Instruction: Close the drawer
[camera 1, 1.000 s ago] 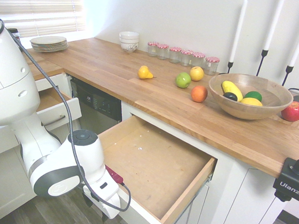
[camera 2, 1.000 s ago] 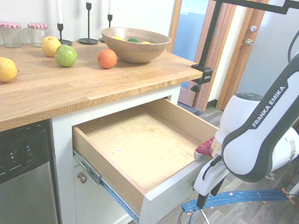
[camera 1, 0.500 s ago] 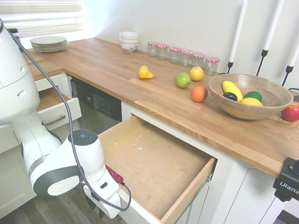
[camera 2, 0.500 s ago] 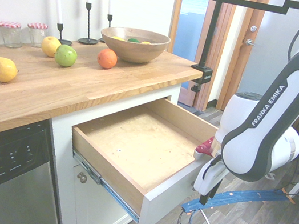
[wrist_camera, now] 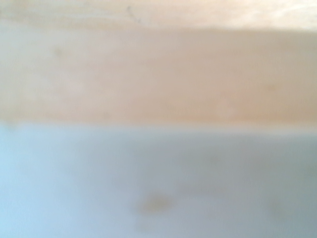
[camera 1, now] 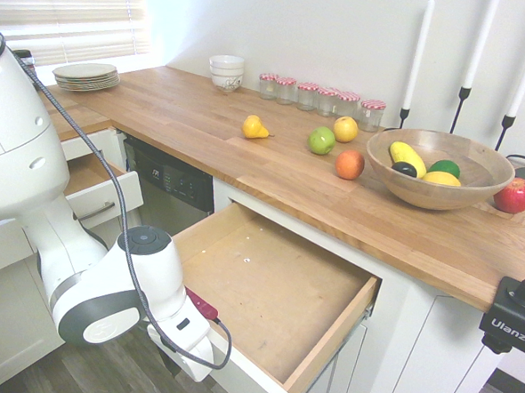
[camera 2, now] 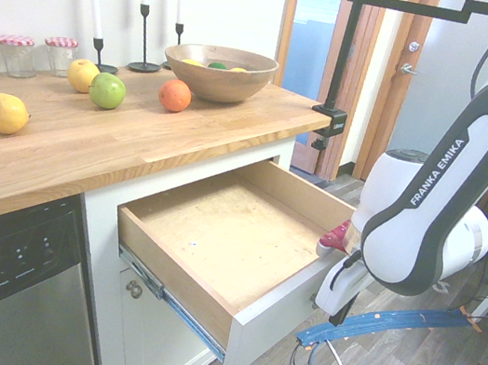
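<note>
The drawer (camera 2: 234, 238) is pulled far out from under the wooden tabletop (camera 2: 120, 137), its plywood bottom bare. Over the last second the pincer (camera 2: 343, 306), pointing down just outside the white front, has been drawn from spread to pressed together; nothing is seen pinched in it. The drawer itself has not shifted. A shut pincer suggests that a push on the front is being prepared.

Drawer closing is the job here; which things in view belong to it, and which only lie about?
Belong to the job: the drawer, pulled wide open; the gripper, shut, at its white front.

Only lying about: wooden bowl, fruit on the counter, jars, plates, candlesticks.
</note>
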Tool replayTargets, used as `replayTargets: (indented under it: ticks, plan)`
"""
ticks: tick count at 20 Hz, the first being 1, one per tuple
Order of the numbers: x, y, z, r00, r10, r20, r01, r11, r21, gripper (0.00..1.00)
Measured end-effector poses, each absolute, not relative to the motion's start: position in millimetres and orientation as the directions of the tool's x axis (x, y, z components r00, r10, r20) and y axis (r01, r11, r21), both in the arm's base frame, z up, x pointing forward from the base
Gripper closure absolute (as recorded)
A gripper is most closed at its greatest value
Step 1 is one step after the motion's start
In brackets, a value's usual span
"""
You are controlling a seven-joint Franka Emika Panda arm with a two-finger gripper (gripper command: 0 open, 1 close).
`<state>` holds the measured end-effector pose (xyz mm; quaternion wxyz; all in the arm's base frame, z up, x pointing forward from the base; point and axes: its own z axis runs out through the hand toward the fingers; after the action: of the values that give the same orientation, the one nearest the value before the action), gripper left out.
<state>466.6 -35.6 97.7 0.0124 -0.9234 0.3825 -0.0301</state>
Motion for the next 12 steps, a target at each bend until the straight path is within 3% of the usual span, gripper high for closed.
replayTargets:
  ticks: [12]
  plan:
    - [475.0, -39.3, 111.9, 0.671, -0.733, 0.107, -0.717, -0.679, -0.155, 1.00]
